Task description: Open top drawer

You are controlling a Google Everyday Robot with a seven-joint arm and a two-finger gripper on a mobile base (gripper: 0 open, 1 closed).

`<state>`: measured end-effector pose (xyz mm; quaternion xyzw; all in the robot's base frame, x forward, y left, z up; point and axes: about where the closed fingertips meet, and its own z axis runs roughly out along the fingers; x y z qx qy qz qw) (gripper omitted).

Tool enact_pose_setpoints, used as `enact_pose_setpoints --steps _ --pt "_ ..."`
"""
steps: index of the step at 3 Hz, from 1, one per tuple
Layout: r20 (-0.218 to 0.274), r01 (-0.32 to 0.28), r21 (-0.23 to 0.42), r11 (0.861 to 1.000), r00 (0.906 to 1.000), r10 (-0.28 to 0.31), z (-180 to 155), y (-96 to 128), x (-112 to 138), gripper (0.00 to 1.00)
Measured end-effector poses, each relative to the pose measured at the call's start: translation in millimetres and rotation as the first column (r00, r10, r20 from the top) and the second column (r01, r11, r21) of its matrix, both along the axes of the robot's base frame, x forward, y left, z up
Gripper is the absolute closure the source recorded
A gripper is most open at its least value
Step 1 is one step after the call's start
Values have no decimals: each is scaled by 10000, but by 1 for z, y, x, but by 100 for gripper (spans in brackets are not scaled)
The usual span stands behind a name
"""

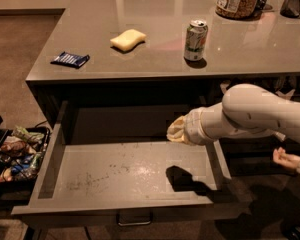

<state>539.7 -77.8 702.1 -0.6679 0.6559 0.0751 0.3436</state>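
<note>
Already pulled well out, the top drawer [90, 174] sat under the counter [165, 59], handle [134, 218] at the front edge. The gripper [179, 130] was held above the drawer's back right part; whether it was released or clenched could not be told. For a clean finish, the arm would best be lifted straight up, clear of the right wall.
</note>
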Motion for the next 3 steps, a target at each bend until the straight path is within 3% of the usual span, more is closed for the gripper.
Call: enact_pose_setpoints --steps 1,3 --pt "559 849 269 9960 9947 -863 28 -39 -5 100" --pt "724 2272 328 9733 9707 -2291 54 -105 -60 100"
